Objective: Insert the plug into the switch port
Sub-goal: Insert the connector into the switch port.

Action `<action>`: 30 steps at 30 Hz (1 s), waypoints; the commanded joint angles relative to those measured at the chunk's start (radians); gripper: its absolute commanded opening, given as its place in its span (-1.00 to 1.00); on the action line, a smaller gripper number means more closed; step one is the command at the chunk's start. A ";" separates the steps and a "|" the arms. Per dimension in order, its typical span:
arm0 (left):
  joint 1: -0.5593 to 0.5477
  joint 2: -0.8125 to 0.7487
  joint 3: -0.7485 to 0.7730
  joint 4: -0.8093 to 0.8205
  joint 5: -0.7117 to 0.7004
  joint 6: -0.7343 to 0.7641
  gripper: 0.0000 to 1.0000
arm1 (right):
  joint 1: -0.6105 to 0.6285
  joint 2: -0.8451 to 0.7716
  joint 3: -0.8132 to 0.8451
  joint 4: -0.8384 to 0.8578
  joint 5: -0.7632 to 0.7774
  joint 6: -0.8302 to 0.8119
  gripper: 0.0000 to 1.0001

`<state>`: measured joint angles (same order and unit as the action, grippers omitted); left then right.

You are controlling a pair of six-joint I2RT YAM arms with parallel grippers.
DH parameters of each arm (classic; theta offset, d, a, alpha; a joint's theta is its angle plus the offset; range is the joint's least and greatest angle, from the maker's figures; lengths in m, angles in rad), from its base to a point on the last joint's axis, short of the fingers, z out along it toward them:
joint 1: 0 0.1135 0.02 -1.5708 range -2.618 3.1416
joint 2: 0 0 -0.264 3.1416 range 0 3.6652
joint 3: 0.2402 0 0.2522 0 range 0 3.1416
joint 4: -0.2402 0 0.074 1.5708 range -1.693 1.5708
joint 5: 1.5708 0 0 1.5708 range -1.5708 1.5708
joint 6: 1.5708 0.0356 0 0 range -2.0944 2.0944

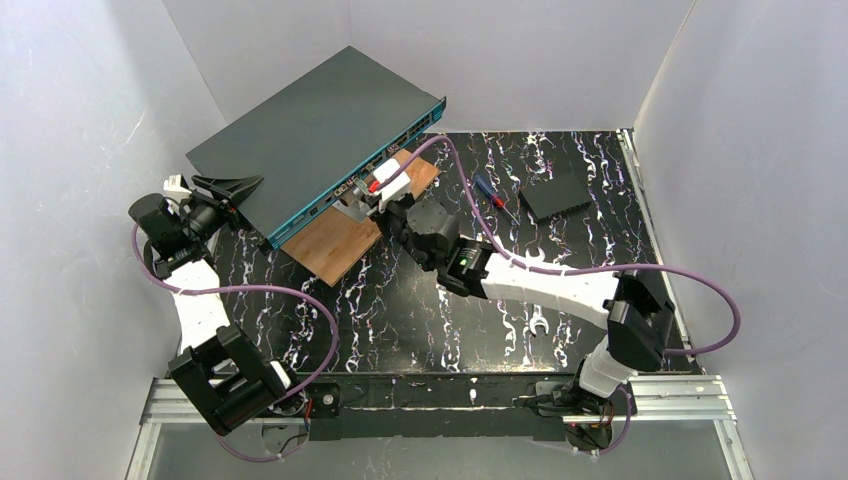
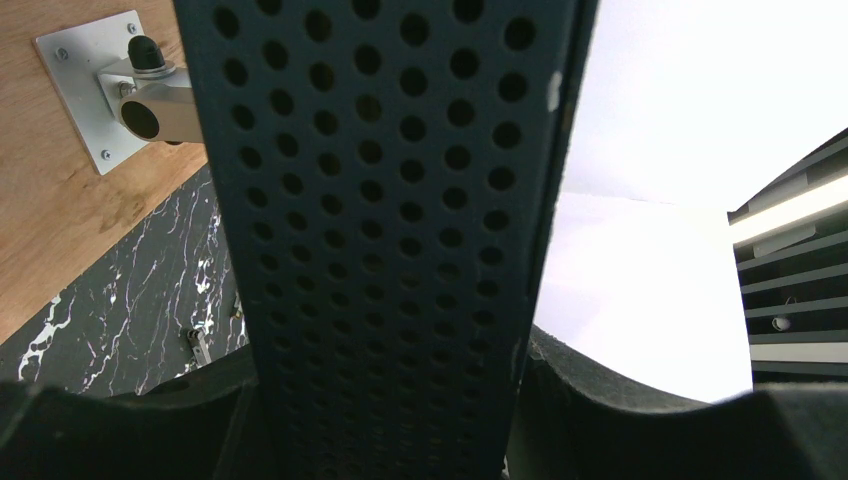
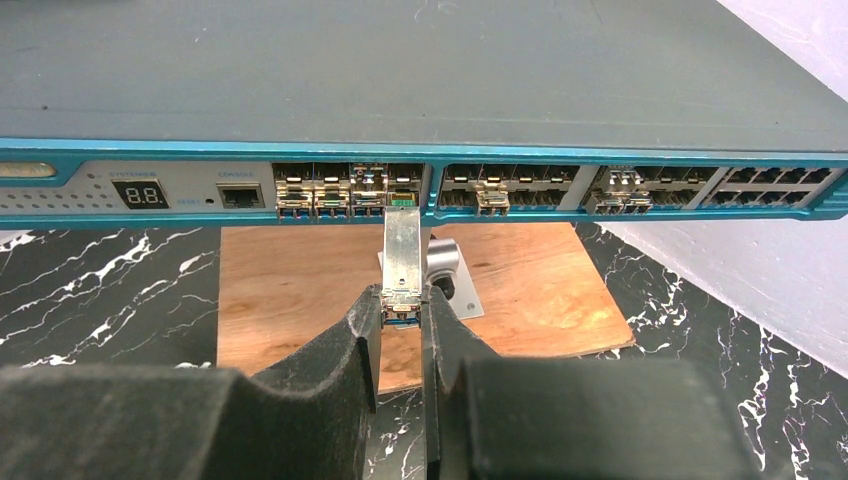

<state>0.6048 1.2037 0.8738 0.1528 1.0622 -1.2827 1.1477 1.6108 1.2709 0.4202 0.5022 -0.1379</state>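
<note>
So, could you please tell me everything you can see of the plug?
The slim silvery metal rectangular plug has a blue tab at its rear end, where the right pincer is shut on it. It points lengthwise at the teal face of the large dark grey metal switch, its front tip at a lower port.

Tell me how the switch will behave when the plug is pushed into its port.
The switch looks like a rigid metal box, so it should not flex. It seems propped over the wooden board, so a push from the plug might rock or slide it. The left gripper clamps its perforated side, which likely steadies it.
</note>
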 commanded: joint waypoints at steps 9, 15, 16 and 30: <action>-0.021 0.019 -0.029 -0.073 0.030 0.084 -1.00 | 0.006 0.036 0.082 0.027 0.064 -0.018 -0.97; -0.020 0.017 -0.030 -0.073 0.028 0.084 -1.00 | 0.006 0.031 0.080 0.017 0.065 -0.013 -0.97; -0.019 0.018 -0.030 -0.073 0.030 0.084 -1.00 | 0.006 0.031 0.079 0.017 0.066 -0.012 -0.97; -0.020 0.017 -0.030 -0.073 0.030 0.085 -1.00 | 0.006 0.036 0.093 -0.006 0.016 -0.008 -0.97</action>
<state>0.6048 1.2037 0.8738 0.1532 1.0626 -1.2823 1.1530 1.6356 1.3018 0.3969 0.5316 -0.1459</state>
